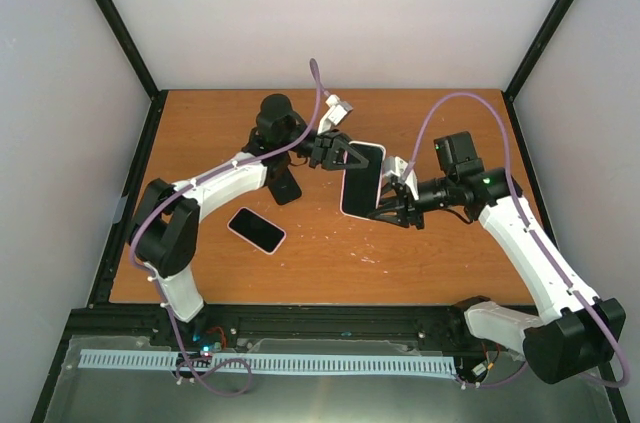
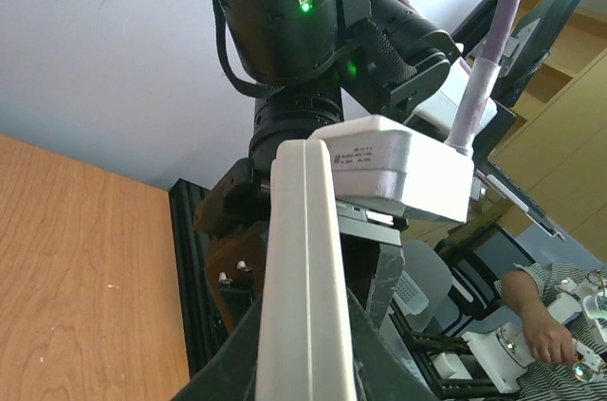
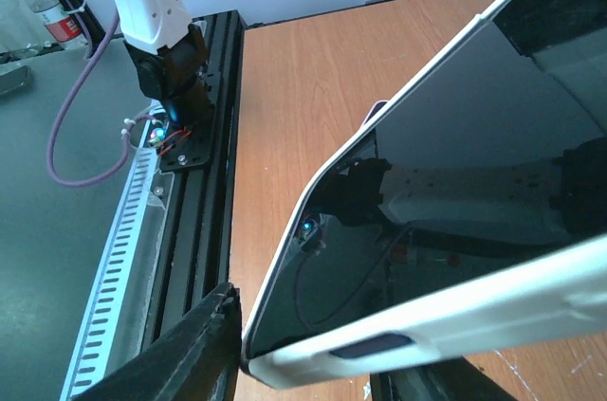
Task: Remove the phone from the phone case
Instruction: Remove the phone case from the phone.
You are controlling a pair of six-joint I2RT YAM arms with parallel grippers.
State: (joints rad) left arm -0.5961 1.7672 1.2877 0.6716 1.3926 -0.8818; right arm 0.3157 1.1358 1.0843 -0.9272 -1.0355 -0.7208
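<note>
A phone with a dark screen in a white case (image 1: pixel 362 178) is held up above the middle of the table between both grippers. My left gripper (image 1: pixel 338 155) is shut on its far left end; in the left wrist view the white case edge (image 2: pixel 303 259) runs straight up between the fingers of the left gripper (image 2: pixel 303 349). My right gripper (image 1: pixel 393 205) is closing on its near right end; in the right wrist view the dark screen (image 3: pixel 446 230) and the white case rim (image 3: pixel 427 325) sit between the fingers of the right gripper (image 3: pixel 313 368).
A second phone-shaped thing with a dark face and a pale pink rim (image 1: pixel 256 229) lies flat on the wooden table (image 1: pixel 440 263), left of centre. Black frame rails (image 1: pixel 300 315) run along the near edge, and white walls close in the back and sides.
</note>
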